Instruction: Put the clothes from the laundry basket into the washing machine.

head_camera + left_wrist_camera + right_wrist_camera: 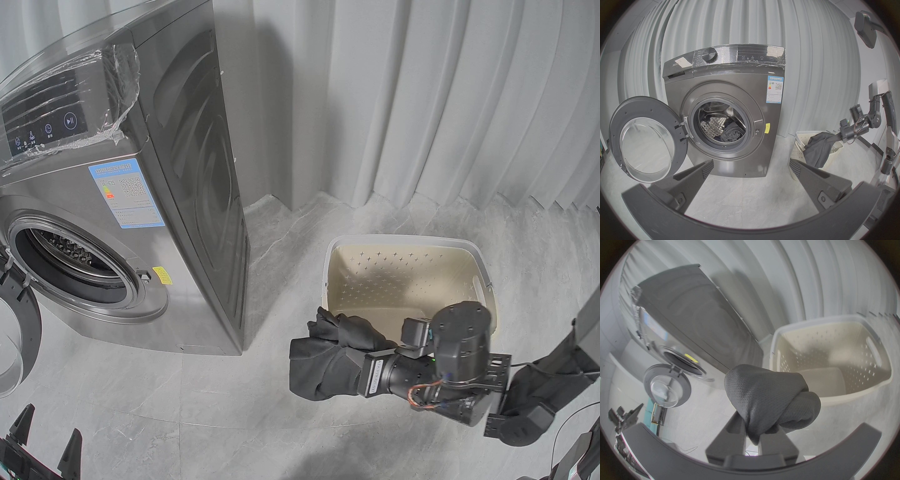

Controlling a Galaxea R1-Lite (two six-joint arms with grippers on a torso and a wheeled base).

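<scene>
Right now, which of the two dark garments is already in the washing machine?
The dark garment lying in the washing machine's drum. The other garment hangs clamped in the right gripper, by the laundry basket.

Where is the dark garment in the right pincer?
In the head view, the dark garment hangs at the laundry basket's near left corner, right of the washing machine.

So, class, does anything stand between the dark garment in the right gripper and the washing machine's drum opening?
Nothing visible does. The right gripper holds the dark garment beside the laundry basket, bare floor lies between it and the drum opening, and the door is swung aside.
</scene>
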